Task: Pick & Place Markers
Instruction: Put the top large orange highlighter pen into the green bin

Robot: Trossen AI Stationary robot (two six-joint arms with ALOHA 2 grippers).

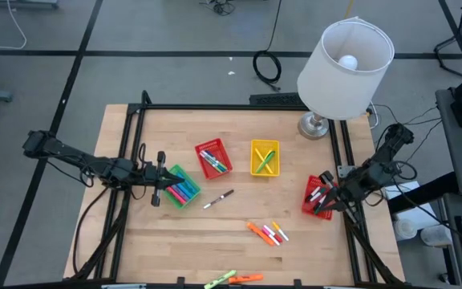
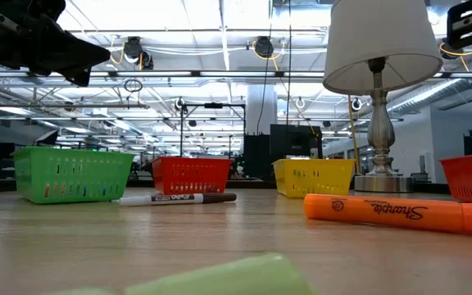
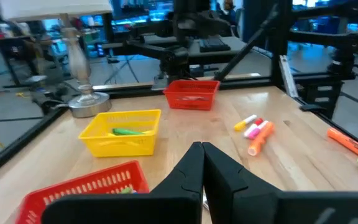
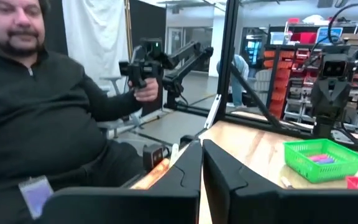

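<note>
Baskets (image 1: 213, 157): four on the counter (image 1: 167, 241), one by each side and two between them.
Lamp (image 1: 339, 68): at the far right corner.
Markers (image 1: 268, 233): inside the baskets; others loose on the near half.
Left end effector (image 1: 162, 177): at the leftmost basket.
Right end effector (image 1: 325, 197): over the rightmost basket.

The orange marker (image 2: 400, 215) lying nearest in the low view carries the brand "Sharpie" (dark script). The thin dark-tipped marker (image 2: 174, 198) reads "EXPO".
</note>
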